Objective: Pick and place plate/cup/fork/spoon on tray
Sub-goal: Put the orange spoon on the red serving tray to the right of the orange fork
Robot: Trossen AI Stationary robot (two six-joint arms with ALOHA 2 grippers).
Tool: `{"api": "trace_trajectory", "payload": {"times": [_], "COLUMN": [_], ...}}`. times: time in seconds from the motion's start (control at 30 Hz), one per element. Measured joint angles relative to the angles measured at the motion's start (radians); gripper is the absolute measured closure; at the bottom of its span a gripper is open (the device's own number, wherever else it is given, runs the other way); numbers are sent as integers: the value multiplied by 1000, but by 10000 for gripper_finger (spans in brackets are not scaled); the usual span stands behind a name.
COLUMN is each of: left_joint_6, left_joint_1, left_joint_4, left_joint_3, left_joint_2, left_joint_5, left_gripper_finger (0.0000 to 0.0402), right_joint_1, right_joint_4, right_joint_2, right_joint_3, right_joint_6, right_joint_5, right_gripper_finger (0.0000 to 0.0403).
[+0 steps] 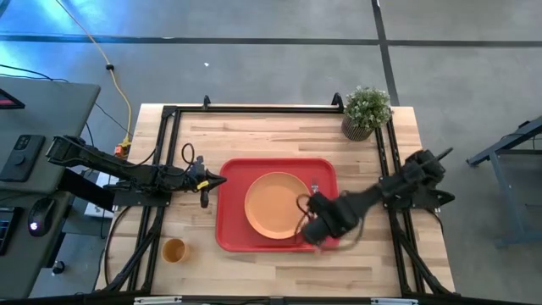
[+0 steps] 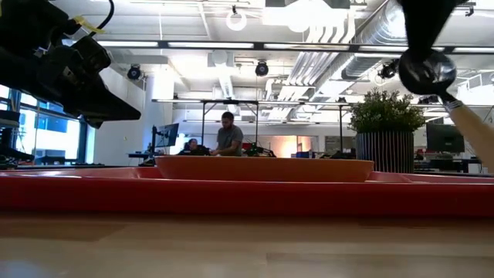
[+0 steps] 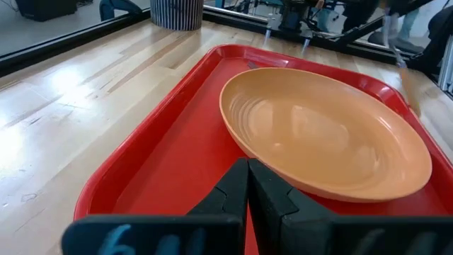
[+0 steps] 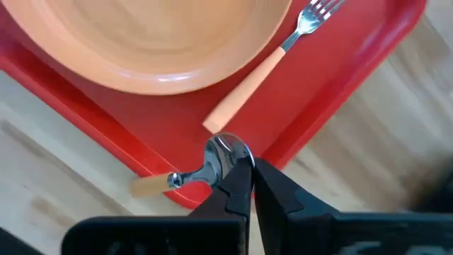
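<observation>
The red tray [image 1: 233, 212] lies mid-table with the orange plate [image 1: 276, 204] on it. The fork [image 4: 272, 60] lies flat on the tray beside the plate, on the plate's right. The small orange cup [image 1: 174, 250] stands on the table near the front left. My right gripper [image 4: 249, 166] is shut on the spoon [image 4: 212, 166] above the tray's near right corner. My left gripper [image 3: 248, 188] is shut and empty at the tray's left rim [image 3: 106, 191], pointing toward the plate [image 3: 318, 134]. My right gripper pinches the spoon's silver bowl [image 4: 225, 150] between its two fingertips, coming from above and from the table's right. The pale handle [image 4: 150, 185] sticks out sideways from the fingers. In the low view the spoon [image 2: 451, 100] is lifted clear of the tray, handle slanting down.
A potted green plant [image 1: 366, 112] stands at the table's far right corner. Dark frame rails run along the table's left, right and far edges. Bare wood shows in front of and behind the tray.
</observation>
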Motion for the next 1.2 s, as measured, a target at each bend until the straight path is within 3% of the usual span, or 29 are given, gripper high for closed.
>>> {"api": "trace_trajectory", "payload": {"times": [0.13, 0.3, 0.43, 0.6, 0.7, 0.93, 1.2], "left_joint_6": [0, 1, 0, 1, 10, 19, 37], "left_joint_1": [0, 0, 0, 0, 0, 0, 0], "left_joint_4": [-4, -18, -20, -33, -51, -80, -96], "left_joint_3": [0, 0, 0, 0, 0, 0, 0], "left_joint_2": [0, 0, 0, 0, 0, 0, 0], "left_joint_5": [10, 6, 6, 12, 11, -13, -31], "left_gripper_finger": [401, 401, 401, 401, 401, 401, 401], "right_joint_1": [-115, -265, -387, -487, -521, -582, -629], "right_joint_4": [-11, -39, -23, 66, 118, 306, 411], "right_joint_2": [-4, -4, -4, -5, -4, -4, -4], "right_joint_3": [0, 0, -7, -110, -204, -378, -444], "right_joint_6": [-235, -469, -571, -701, -751, -743, -734], "right_joint_5": [-75, -51, -22, -120, -170, -167, -139], "right_gripper_finger": [402, 403, 403, 403, 403, 402, 402]}}
